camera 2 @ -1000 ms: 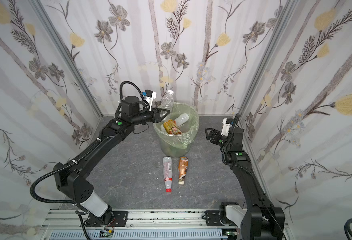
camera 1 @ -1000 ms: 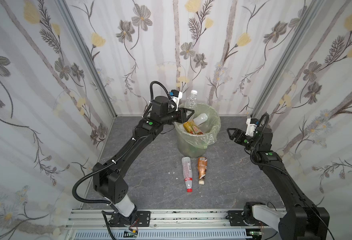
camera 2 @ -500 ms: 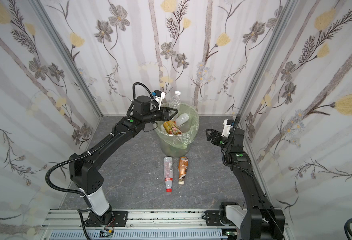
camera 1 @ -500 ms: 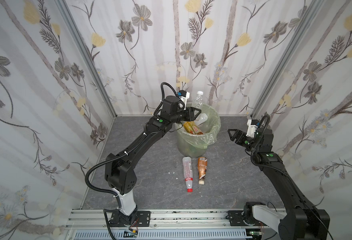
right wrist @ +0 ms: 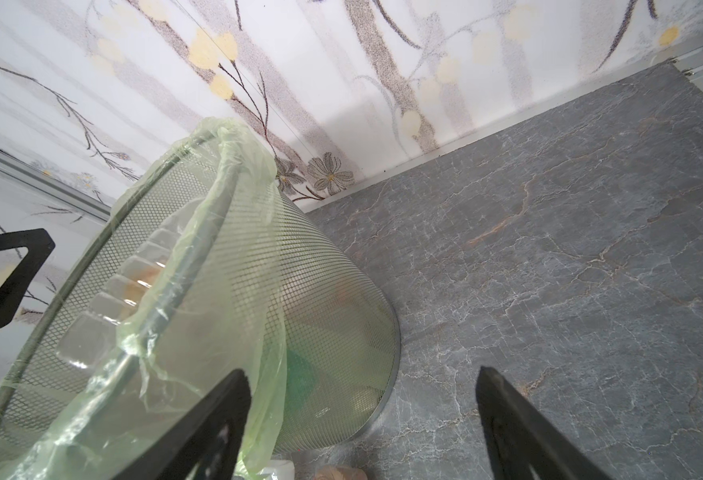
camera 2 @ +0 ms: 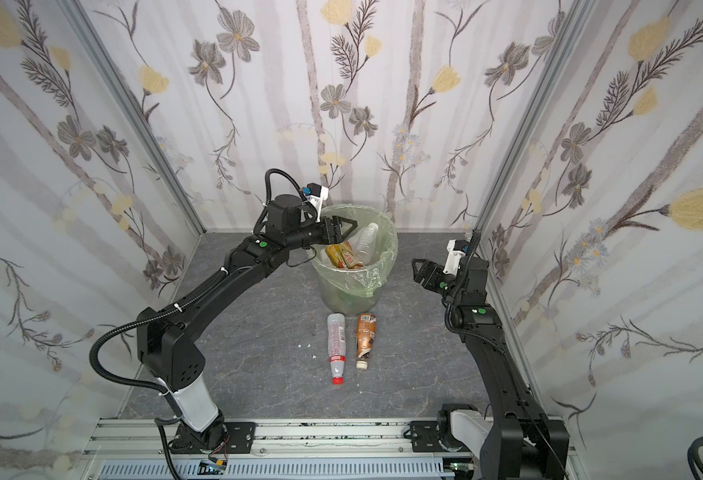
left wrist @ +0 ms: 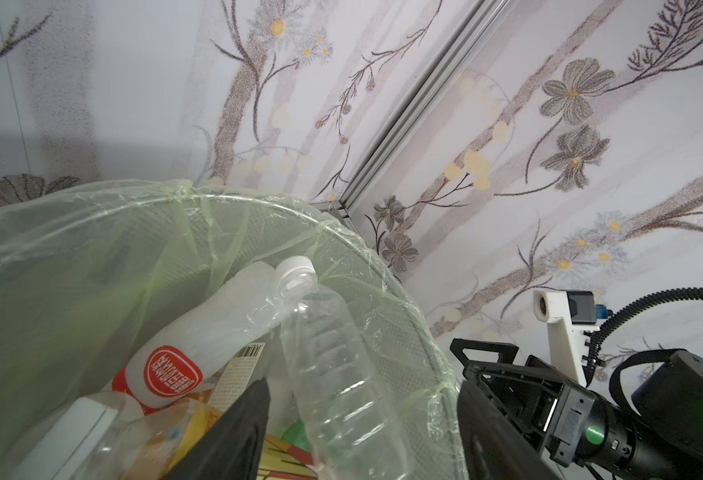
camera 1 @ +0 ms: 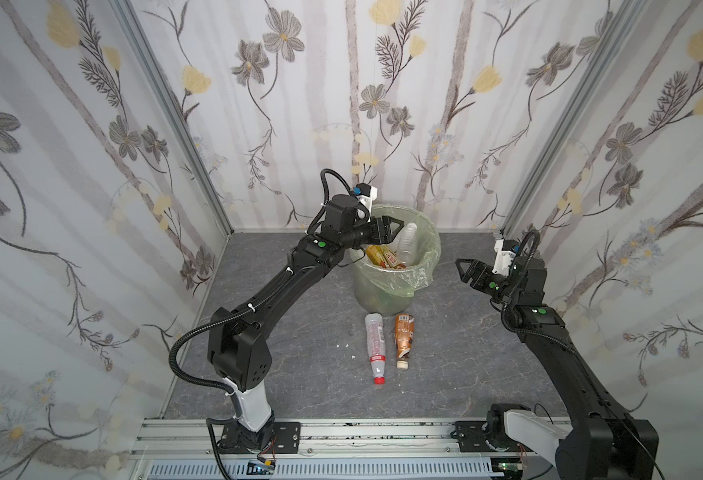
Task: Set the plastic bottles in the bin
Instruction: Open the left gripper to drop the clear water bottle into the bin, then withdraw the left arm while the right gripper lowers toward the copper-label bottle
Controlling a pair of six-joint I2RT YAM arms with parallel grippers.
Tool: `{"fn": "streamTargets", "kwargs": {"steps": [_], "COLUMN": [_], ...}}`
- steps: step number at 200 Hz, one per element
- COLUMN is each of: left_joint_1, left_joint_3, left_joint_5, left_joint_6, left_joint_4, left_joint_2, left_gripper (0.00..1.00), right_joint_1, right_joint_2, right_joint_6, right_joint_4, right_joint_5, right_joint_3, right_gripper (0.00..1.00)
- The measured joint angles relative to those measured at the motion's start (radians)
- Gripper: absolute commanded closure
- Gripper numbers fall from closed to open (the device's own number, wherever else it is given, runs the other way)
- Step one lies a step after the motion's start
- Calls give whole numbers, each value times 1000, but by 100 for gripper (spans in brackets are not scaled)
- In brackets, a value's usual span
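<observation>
Here, a clear white-capped bottle (left wrist: 333,365), leaning cap-up against the far inner wall of the bin (left wrist: 341,232), on top of a heap of other bottles. Under its neck, a white bottle with a red label (left wrist: 192,336); lower in the heap, yellow-labelled bottles (camera 1: 379,256). In both top views, just past the fingertips of the left gripper (camera 1: 397,230) (camera 2: 352,230), on the side away from the arm. From the left wrist camera, framed between that gripper's two black fingers (left wrist: 242,432) and narrower than the gap between them. Fingers spread wide, pinching nothing, hanging above the bin's rim.

On the grey floor (camera 1: 300,365) in front of the bin, two more bottles lying side by side, caps pointing away from it: a red-capped bottle (camera 1: 374,347) and a brown tea bottle (camera 1: 404,338) with a white cap. Both well apart from either gripper.

Round mesh bin, upright near the back wall, lined with a pale green bag (right wrist: 237,145) folded over the rim.

To the right of the bin and clear of it, the right gripper (camera 1: 462,271), raised above the floor, pointing toward the bin, fingers spread apart and empty. Around everything, wallpaper (camera 1: 341,104) with grey and yellow flowers.
</observation>
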Motion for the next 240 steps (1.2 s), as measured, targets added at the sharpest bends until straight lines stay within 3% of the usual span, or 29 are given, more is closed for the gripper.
{"fn": "streamTargets", "kwargs": {"steps": [65,99,130,176,240], "left_joint_1": [0,16,64,169,288], "left_joint_3": [-42,-117,-236,-436,-727], "left_joint_5": [0,-26,-71,-106,-160], "left_joint_6": [-3,19,45,67,90], "left_joint_4": [8,17,24,34,32], "left_joint_2": [-39,-114,-230,-399,-596], "left_gripper": [27,20,12,10,7], "right_joint_1": [-1,-1,3,42,194], "right_joint_2": [-4,-23,-46,-47,24], "right_joint_6": [0,-11,-19,-18,-6], "right_joint_4": [0,-14,-16,-24,-43], "right_joint_5": [0,0,-6,-42,-59], "right_joint_3": [0,0,-21,-77,-191], "right_gripper": [14,14,14,15,15]}}
